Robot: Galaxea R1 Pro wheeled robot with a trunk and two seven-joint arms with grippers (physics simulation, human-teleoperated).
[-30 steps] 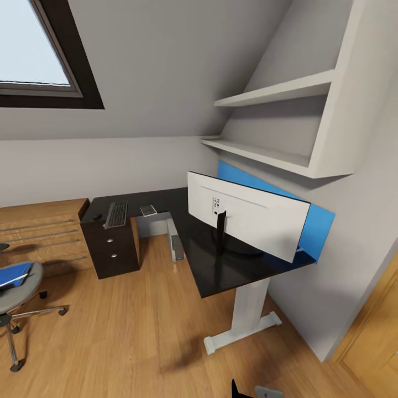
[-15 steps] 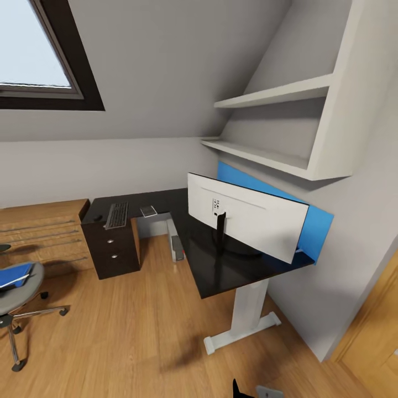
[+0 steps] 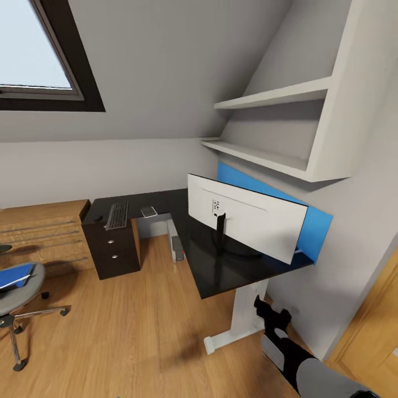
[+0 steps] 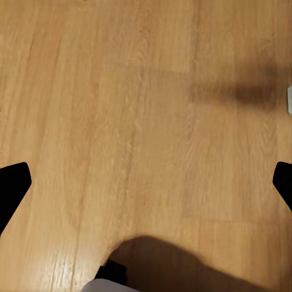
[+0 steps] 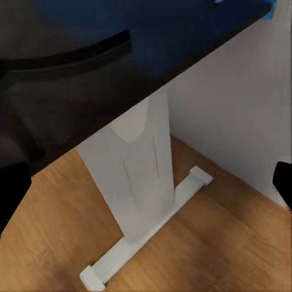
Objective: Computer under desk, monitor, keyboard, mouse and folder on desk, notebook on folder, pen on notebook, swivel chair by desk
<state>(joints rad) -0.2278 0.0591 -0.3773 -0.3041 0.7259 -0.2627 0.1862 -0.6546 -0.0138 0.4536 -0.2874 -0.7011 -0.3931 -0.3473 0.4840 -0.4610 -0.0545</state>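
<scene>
you are still approaching. the folder [image 3: 14, 275] lies on the swivel chair [image 3: 19, 293], well apart from the desk [image 3: 221, 265]. your right gripper [image 3: 271, 316] is raised with nothing held, the left gripper [image 4: 146, 182] spread empty above floor. next, reach toward the desk edge.

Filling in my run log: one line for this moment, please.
right claw: raised near desk leg, holding nothing | monitor, keyboard: on desk | folder: on swivel chair
</scene>
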